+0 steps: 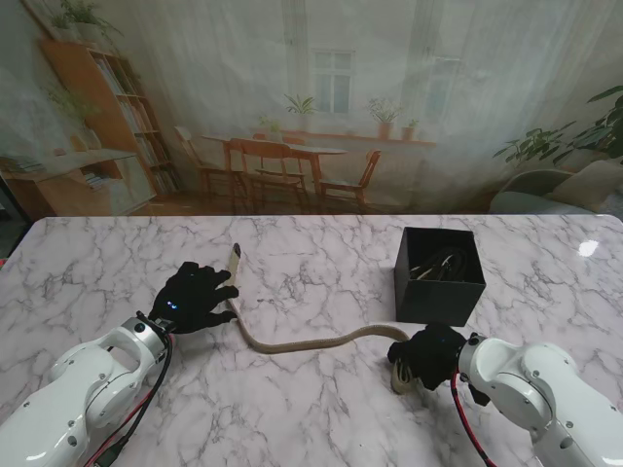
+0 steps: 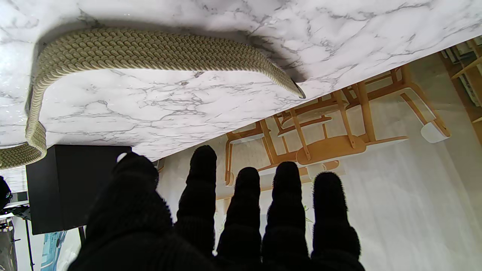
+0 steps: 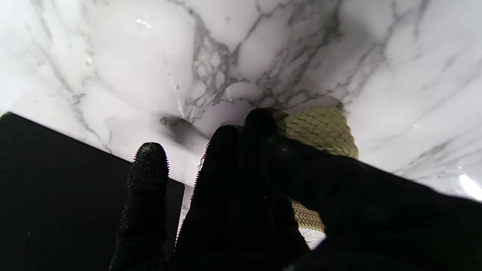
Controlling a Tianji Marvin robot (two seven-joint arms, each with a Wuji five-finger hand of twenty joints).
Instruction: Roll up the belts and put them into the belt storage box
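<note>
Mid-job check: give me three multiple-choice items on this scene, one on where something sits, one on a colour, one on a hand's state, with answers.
1. Where does the black storage box sit on the table?
A. on my right, farther from me than the right hand
B. on my left, beside the left hand
C. at the table's near edge, between the arms

2. What colour is the braided belt on the table?
A. red
B. tan
C. blue

3. What is the left hand doing?
A. gripping the box
B. holding a rolled coil
C. open, fingers spread, holding nothing

Answers: 1 A, the box stands just beyond the right hand. 2 B, the weave shows tan in every view. 3 C, the left wrist view shows the spread fingers clear of the belt.
</note>
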